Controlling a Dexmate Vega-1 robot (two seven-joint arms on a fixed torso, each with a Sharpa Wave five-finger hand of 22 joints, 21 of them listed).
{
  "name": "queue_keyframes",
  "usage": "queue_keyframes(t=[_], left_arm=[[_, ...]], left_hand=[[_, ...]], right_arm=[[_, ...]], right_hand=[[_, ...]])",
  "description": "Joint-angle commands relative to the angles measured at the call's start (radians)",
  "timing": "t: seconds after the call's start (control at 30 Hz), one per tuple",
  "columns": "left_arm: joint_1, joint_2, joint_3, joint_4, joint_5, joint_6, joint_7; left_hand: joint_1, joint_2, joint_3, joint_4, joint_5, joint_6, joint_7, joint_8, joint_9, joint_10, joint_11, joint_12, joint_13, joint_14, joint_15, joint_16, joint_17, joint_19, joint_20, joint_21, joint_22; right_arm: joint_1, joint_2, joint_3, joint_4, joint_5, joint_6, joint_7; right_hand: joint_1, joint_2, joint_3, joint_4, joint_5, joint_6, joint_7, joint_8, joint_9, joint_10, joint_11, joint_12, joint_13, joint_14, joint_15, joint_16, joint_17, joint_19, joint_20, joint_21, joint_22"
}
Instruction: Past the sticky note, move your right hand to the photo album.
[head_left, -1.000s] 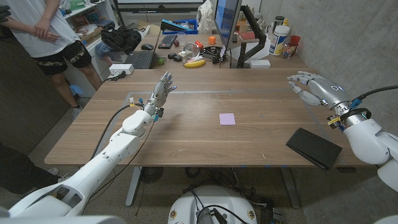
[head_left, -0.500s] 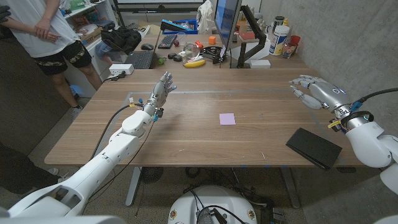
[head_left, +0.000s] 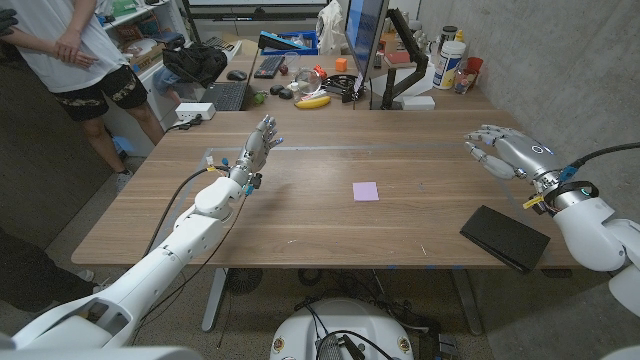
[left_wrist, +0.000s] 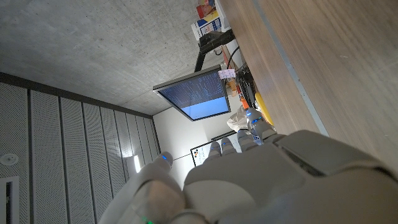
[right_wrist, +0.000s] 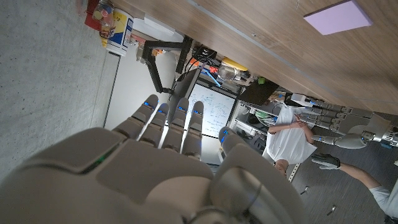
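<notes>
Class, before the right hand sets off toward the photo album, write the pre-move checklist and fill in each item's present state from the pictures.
1. Right hand holds nothing, fingers apart: ok.
2. Photo album lies closed near the table's front edge, uncovered: ok.
3. Sticky note lies apart from the album: ok.
4. Left hand is over the table's far-left part, away from the album: ok.
5. Person stands off the table's far-left corner: ok.
6. Right hand's height above the table: cannot tell.
</notes>
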Motion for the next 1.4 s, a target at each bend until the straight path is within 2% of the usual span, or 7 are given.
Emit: queue_keyframes(t=[0.03,0.77,1.4], left_arm=[[-0.002,0.003,-0.002,0.006,-0.002,-0.001,-0.006],[-0.010,-0.003,0.006,0.012,0.001,0.000,-0.011],[0.003,0.000,0.007,-0.013,0.007,0.007,0.005]], left_hand=[[0.004,0.119,-0.001,-0.001,0.002,-0.157,-0.003,0.002,0.003,-0.132,-0.003,0.006,0.004,-0.177,-0.052,0.002,0.002,-0.228,-0.072,0.004,0.001],[0.004,0.119,-0.002,-0.001,0.003,-0.157,-0.003,0.002,0.003,-0.132,-0.003,0.006,0.004,-0.178,-0.051,0.002,0.002,-0.228,-0.072,0.004,0.001],[0.004,0.119,-0.003,-0.001,0.004,-0.158,-0.003,0.002,0.003,-0.132,-0.004,0.006,0.004,-0.178,-0.051,0.002,0.002,-0.229,-0.072,0.004,0.001]], right_arm=[[-0.010,-0.006,-0.009,-0.004,-0.014,-0.033,0.007],[-0.051,-0.001,0.011,-0.005,-0.021,-0.058,0.014],[-0.083,0.005,0.025,-0.001,-0.027,-0.064,0.017]], right_hand=[[0.008,0.026,0.003,-0.010,0.004,-0.001,-0.007,-0.001,0.006,0.008,0.001,-0.001,0.002,0.007,-0.056,0.000,-0.001,0.006,-0.071,-0.004,0.003],[0.012,0.024,0.004,-0.016,0.006,0.000,-0.006,-0.002,0.006,0.009,0.001,-0.004,0.002,0.009,-0.056,-0.002,-0.002,0.008,-0.069,-0.006,0.003],[0.019,0.020,0.006,-0.025,0.007,0.004,-0.006,-0.003,0.006,0.015,0.005,-0.005,0.003,0.014,-0.053,-0.002,-0.003,0.012,-0.066,-0.007,0.003]])
